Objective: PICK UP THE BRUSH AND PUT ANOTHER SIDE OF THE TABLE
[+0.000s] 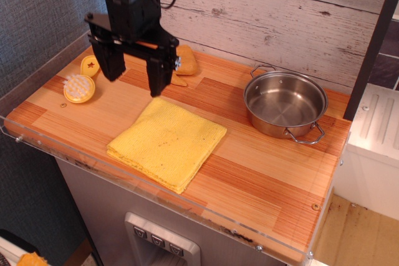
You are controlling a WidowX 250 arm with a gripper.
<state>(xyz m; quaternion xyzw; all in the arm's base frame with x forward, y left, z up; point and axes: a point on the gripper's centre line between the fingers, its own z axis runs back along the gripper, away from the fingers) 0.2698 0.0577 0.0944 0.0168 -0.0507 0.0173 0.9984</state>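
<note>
The small yellow plastic brush (81, 83), with a round head of white bristles facing up and a short handle pierced by a star-shaped cutout, lies on the far left end of the wooden butcher-block counter (262, 172), close to the left edge and its clear acrylic rim. Nothing touches it. Just to its right hangs the black tool (135, 73), raised above the wood, its two dark fingers (158, 70) spread well apart with nothing between them. The left finger hangs near the brush handle but is apart from it. Behind the right finger an orange-tan lumpy toy (184, 60) is partly hidden, sitting near the whitewashed plank wall (280, 10). In front of the tool a folded yellow cloth (167, 141) lies flat in the middle of the counter. Well off to the right stands a round stainless steel pot (285, 104) with two loop handles, empty inside.
</note>
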